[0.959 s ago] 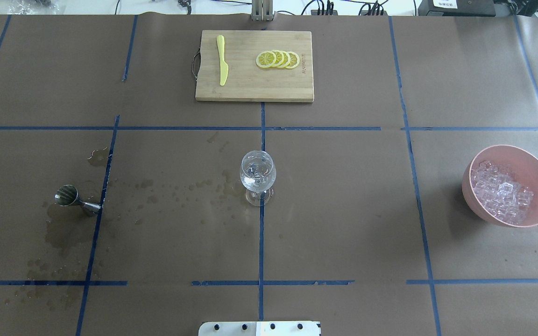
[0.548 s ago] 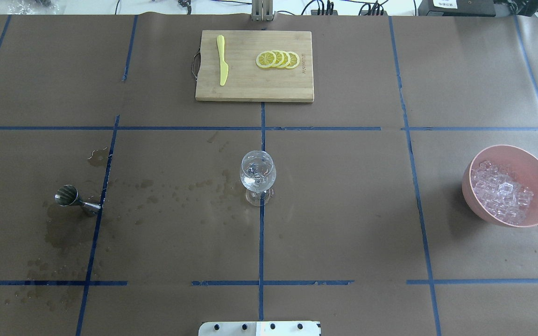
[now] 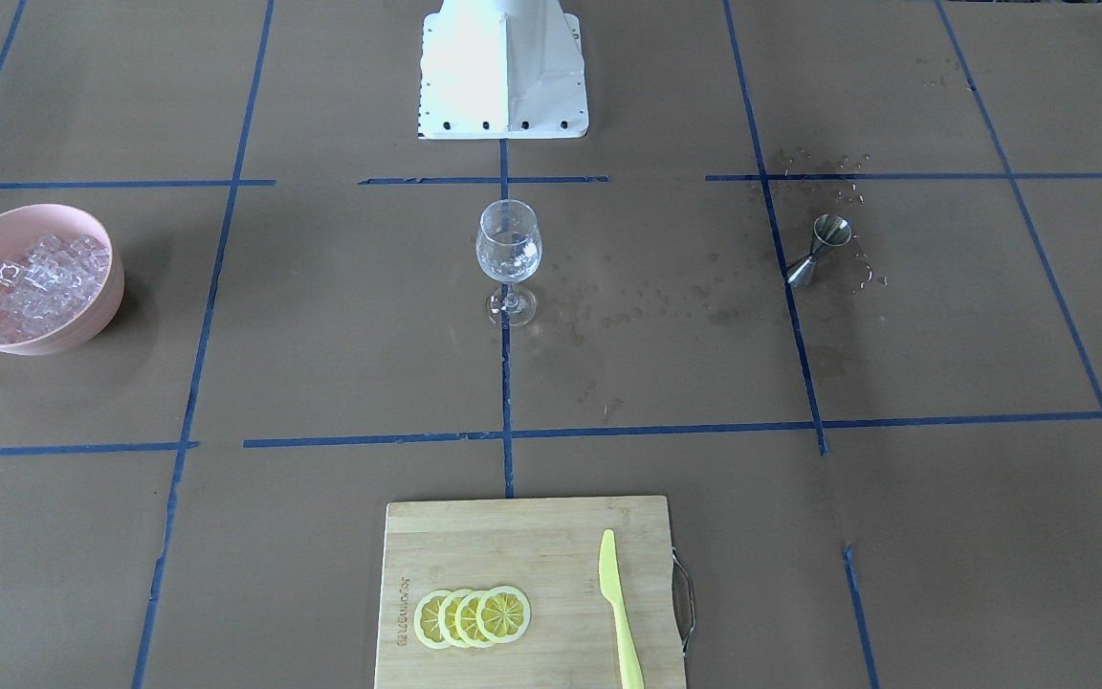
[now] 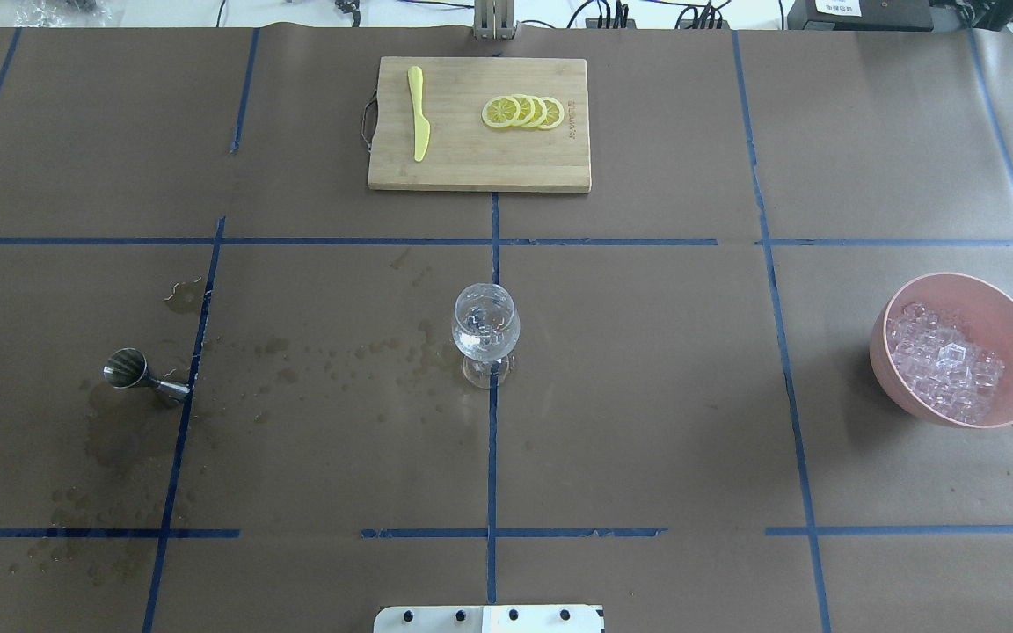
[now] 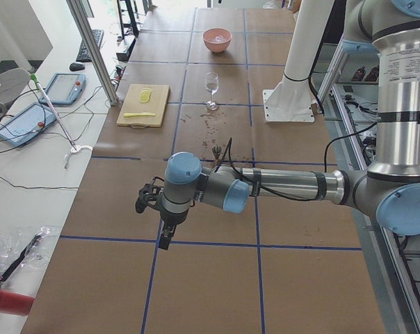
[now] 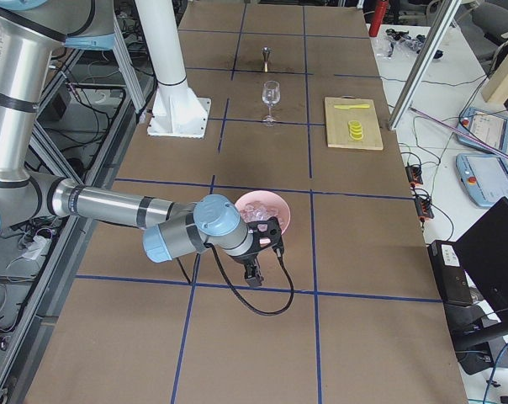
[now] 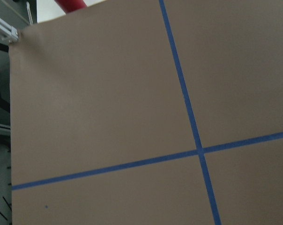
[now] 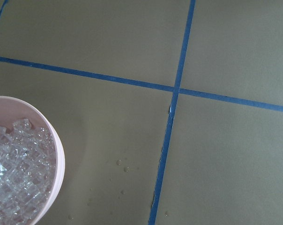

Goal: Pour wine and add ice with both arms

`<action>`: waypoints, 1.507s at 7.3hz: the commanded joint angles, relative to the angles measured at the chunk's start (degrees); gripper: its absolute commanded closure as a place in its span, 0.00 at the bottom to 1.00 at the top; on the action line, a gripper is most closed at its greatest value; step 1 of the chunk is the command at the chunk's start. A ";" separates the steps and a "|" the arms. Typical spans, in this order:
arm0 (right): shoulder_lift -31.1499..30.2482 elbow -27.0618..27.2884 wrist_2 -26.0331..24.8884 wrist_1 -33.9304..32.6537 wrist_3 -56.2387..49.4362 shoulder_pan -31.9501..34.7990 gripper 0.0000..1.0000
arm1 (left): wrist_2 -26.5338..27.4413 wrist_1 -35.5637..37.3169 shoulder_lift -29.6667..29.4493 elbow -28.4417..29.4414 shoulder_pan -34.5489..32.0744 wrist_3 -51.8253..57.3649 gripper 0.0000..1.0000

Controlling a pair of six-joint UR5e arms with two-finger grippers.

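1. Exterior front-facing: neither gripper is in frame. The wine glass (image 3: 509, 256) stands upright on a blue tape (image 3: 505, 383) line in front of the white pedestal (image 3: 503, 77). Something clear sits low in the glass, and the wine cannot be told apart from cubes there. The ice (image 3: 39, 282) is heaped in the pink bowl (image 3: 97, 321). The jigger (image 3: 817, 251) stands among wet spots (image 3: 647, 297). Open brown paper (image 3: 321, 316) surrounds the glass.
2. Overhead exterior: the cutting board (image 4: 478, 163) lies at the far edge and carries lemon slices (image 4: 524, 112) and a yellow knife (image 4: 419, 114). A mark along the board's short edge is too small to read.
3. Exterior left: the left arm (image 5: 286, 186) reaches high over the table. The left gripper (image 5: 165, 240) points down over bare paper, with open room on every side. Its jaw spacing cannot be judged. The jigger lies beyond it, and the wine glass and pink bowl lie farther still.
4. Exterior right: the right arm (image 6: 111, 204) extends high above the table. The right gripper (image 6: 254, 279) points down just this side of the pink bowl; it does not touch the bowl, but its jaw spacing cannot be judged. The wine glass stands well beyond it.
5. Left wrist-mounted: below the gripper are bare paper and a tape crossing. The paper's edge runs along the view's left, and a red object (image 7: 71, 3) shows at the top.
6. Right wrist-mounted: the bowl's rim and ice sit at lower left. Droplets (image 8: 122, 165) lie beside them, and a tape crossing is near the centre.
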 commanded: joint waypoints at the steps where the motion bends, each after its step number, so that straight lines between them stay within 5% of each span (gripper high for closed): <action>1: 0.40 2.57 0.55 -0.91 1.17 -0.06 0.00 | -7.87 0.51 5.50 -2.47 -1.69 9.93 0.00; 5: 0.75 12.49 -4.26 -0.57 24.14 -15.48 0.00 | -7.66 0.50 4.47 -3.89 -2.22 14.06 0.00; 7: 0.40 13.22 -11.01 0.14 32.60 -22.18 0.00 | -7.83 0.24 4.47 -3.89 -2.14 14.06 0.00; 11: -0.04 10.33 -26.30 11.65 47.99 -40.80 0.04 | -7.74 -3.18 4.47 -2.93 -2.14 14.06 0.00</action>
